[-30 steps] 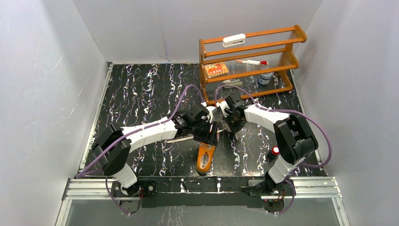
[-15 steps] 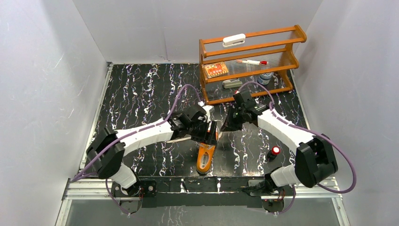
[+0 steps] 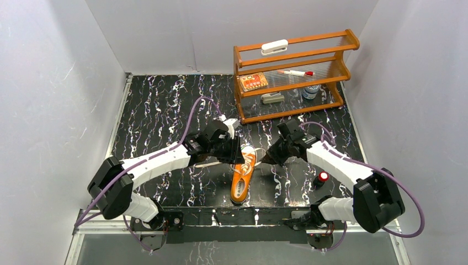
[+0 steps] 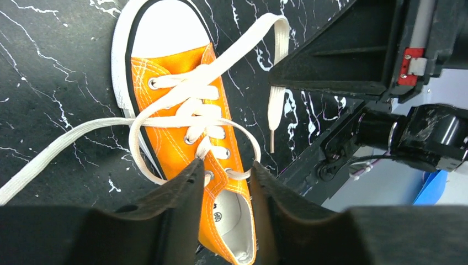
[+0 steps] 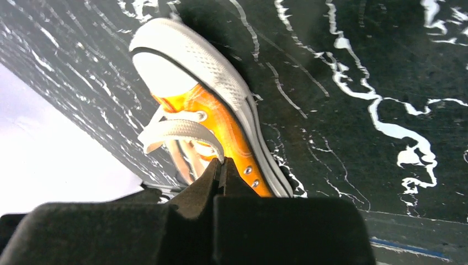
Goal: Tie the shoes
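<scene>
Sneaker position: The orange sneaker (image 3: pixel 242 178) lies sole-down on the tabletop (image 3: pixel 160 110) between the two arms. Its heel points toward their bases and its toe cap (image 4: pixel 165 27) points away, so each arm can reach one side of the lacing.

Laces: The white laces (image 4: pixel 185 105) are threaded through the eyelets but not knotted. One long strand (image 4: pixel 60 152) trails across the tabletop toward the left arm's side. The other free end (image 4: pixel 272 121) lies off the opposite side, close to the right gripper's body. A slack loop crosses the tongue.

Left gripper: The left gripper (image 4: pixel 226 165) hovers over the shoe opening with its jaws parted to a narrow gap and nothing between them (the slack loop runs just ahead of the fingertips). Judged purpose: to close on a strand near the top eyelets.

Right gripper: The right gripper (image 5: pixel 221 167) is held above the tabletop, a little out from the sneaker's side, jaws pressed together with no gap visible. The views do not show whether a lace is pinched between them.

Task stage: Judged early, as no crossing knot or bow is formed.

Risk: The sneaker looks light and nothing holds it down, so pulling one strand alone would likely drag it.

Surroundings: A wooden rack (image 3: pixel 292 77) stands at the far right, well apart from the work.
</scene>
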Tool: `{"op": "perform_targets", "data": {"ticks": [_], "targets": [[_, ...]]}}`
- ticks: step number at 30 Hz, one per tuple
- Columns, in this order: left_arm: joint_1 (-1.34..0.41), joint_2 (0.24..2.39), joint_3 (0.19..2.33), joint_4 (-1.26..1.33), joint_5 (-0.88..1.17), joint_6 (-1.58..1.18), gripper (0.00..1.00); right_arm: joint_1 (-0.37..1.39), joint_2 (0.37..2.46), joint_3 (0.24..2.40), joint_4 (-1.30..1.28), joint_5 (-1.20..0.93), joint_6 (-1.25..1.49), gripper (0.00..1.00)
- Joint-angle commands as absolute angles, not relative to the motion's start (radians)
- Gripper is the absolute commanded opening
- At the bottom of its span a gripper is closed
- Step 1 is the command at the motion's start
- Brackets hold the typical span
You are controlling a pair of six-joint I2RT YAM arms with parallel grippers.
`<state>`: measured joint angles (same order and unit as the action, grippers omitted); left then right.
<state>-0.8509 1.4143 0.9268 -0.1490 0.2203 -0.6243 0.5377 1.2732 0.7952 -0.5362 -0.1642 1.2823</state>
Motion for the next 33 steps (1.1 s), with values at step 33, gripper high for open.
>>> {"op": "perform_targets", "data": {"ticks": [33], "targets": [[-0.851,1.469,0.862,-0.058,0.351,-0.574,0.44,0.654,1.278,0.658,-0.302,-0.128,1.694,0.0]]}}
